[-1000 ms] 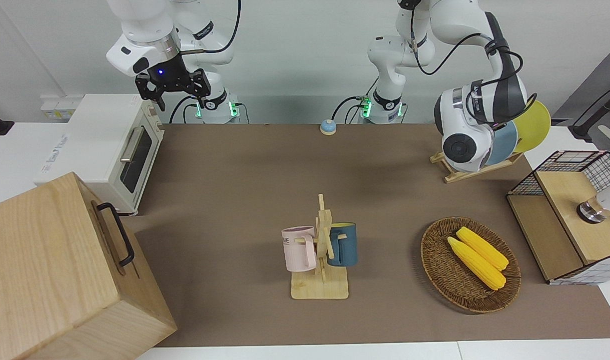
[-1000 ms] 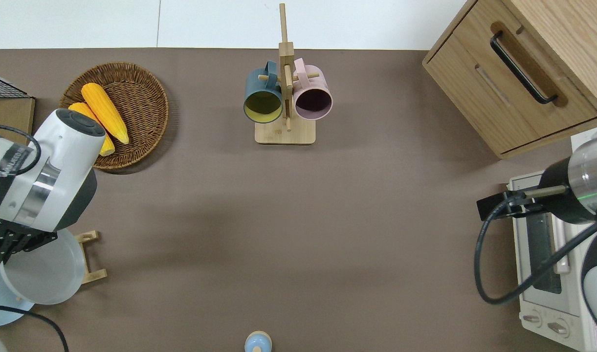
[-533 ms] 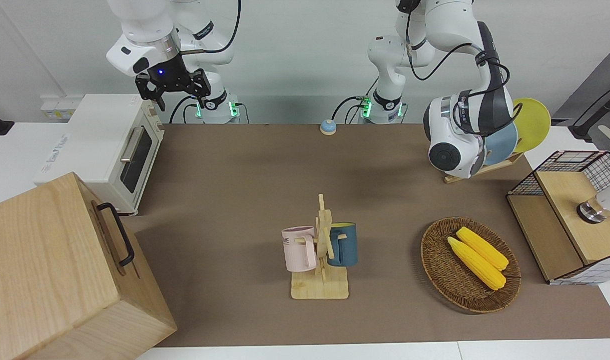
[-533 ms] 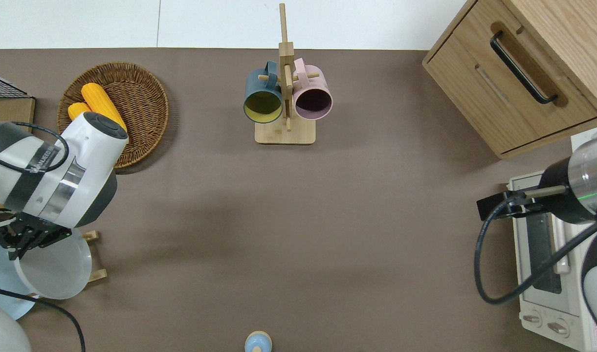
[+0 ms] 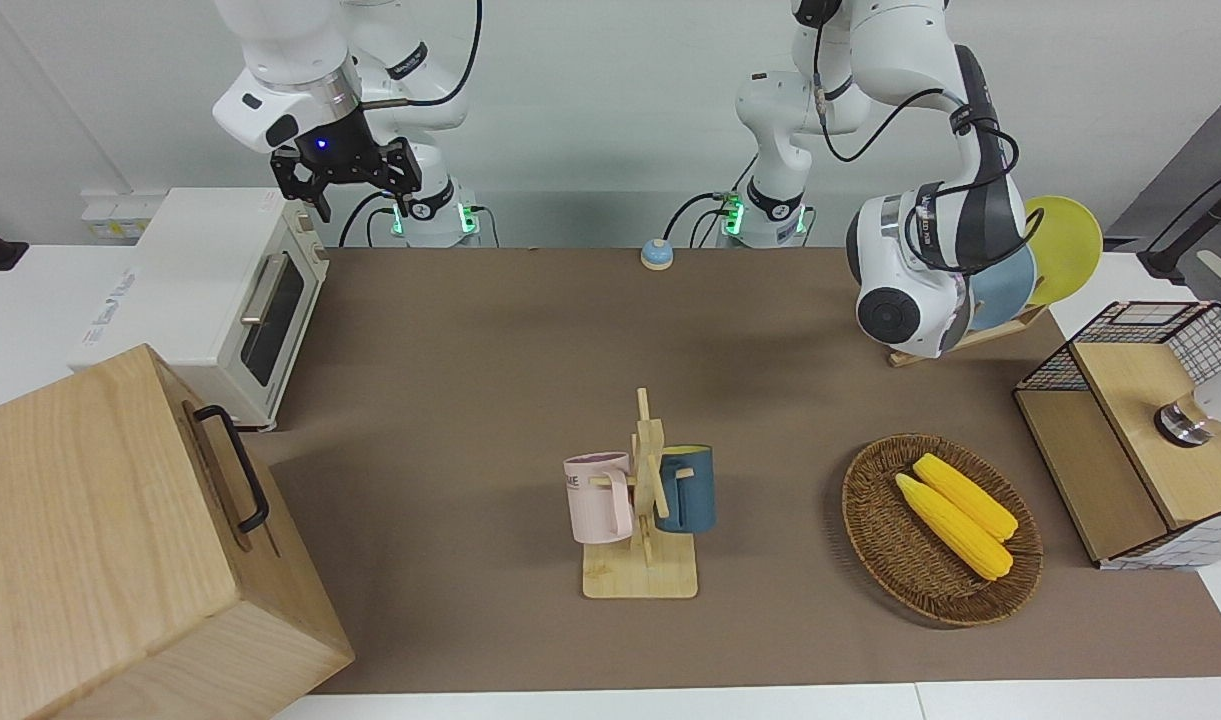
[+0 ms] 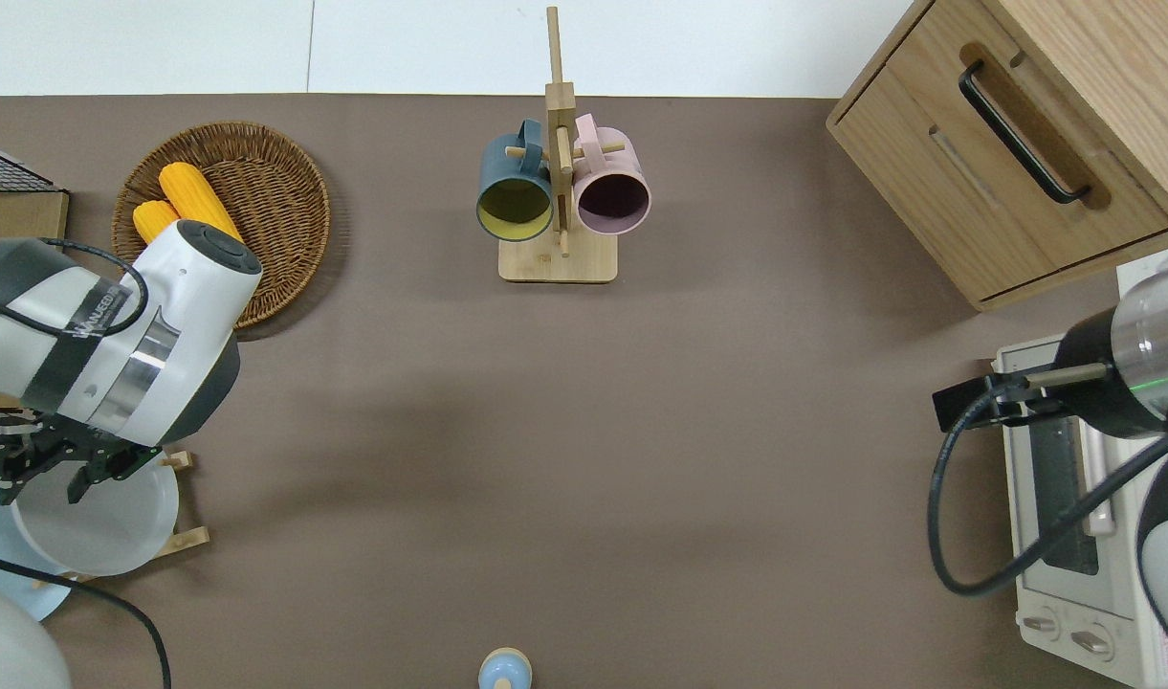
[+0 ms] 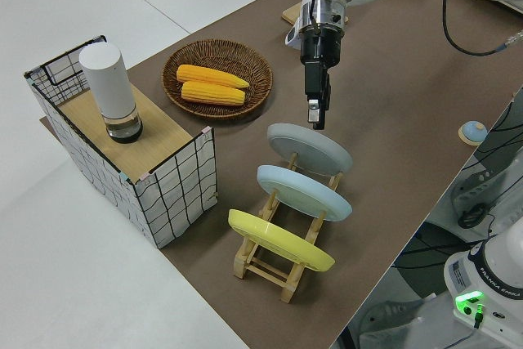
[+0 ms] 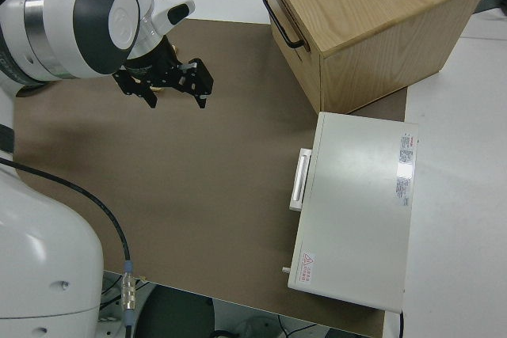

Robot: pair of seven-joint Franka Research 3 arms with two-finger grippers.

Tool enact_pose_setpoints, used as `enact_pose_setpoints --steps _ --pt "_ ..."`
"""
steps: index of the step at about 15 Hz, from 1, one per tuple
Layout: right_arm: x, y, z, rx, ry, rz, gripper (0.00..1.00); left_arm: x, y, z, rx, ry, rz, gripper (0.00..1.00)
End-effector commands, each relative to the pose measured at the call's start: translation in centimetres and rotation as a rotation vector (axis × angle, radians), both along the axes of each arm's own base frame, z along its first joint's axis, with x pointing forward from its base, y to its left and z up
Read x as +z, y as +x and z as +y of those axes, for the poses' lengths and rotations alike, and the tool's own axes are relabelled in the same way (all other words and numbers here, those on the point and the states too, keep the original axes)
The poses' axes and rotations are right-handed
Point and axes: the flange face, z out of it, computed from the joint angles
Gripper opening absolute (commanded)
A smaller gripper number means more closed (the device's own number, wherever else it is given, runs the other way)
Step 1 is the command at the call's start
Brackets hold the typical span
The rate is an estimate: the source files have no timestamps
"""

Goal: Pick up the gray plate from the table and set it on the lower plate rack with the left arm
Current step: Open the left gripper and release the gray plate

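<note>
The gray plate (image 7: 310, 146) (image 6: 100, 526) leans in the slot of the lower plate rack (image 7: 270, 269) (image 6: 187, 540) nearest the table's middle, at the left arm's end of the table (image 5: 470, 350). My left gripper (image 7: 315, 120) (image 6: 40, 490) is steeply tilted just above the plate's upper rim, open and holding nothing. The left arm (image 5: 920, 270) hides the gray plate in the front view. A sky-blue plate (image 7: 304, 192) and a yellow plate (image 7: 280, 240) lean in the slots farther from the table's middle. My right gripper (image 5: 345, 190) (image 8: 173, 99) is open and parked.
A wicker basket (image 6: 268, 206) with corn lies farther from the robots than the rack. A wire-grid box (image 7: 176, 190) with a white cylinder stands beside it. A mug tree (image 6: 557, 172), a wooden cabinet (image 6: 1014, 144), a toaster oven (image 5: 210, 300) and a small blue bell (image 5: 656, 254) also stand on the table.
My left gripper carried the gray plate a little toward the table's middle into the rack slot, then opened and let go of it. The right arm has not moved.
</note>
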Motion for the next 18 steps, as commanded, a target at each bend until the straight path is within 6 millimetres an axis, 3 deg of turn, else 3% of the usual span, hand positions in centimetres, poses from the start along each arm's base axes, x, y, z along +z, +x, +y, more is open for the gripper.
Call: enact_pose_setpoints --steps 1,3,7,11,18 --pt "0.4 -0.3 -0.4 -0.005 0.002 0.005 0.987 1.1 -0.1 -1.9 0.004 -0.068 -0.031 0.66" --pt "0.4 -0.3 -0.4 -0.005 0.002 0.005 0.990 3.6 0.5 -3.0 0.030 -0.169 -0.105 0.81" --pt "0.4 -0.3 -0.4 -0.005 0.002 0.005 0.990 7.6 1.4 -5.0 0.090 -0.327 -0.206 0.96" --pt "0.4 -0.3 -0.3 -0.003 0.002 0.005 0.990 12.8 1.8 -6.6 0.141 -0.538 -0.331 0.98" --pt "0.4 -0.3 -0.3 -0.003 0.002 0.005 0.987 16.6 3.2 -8.4 0.221 -0.763 -0.590 0.99"
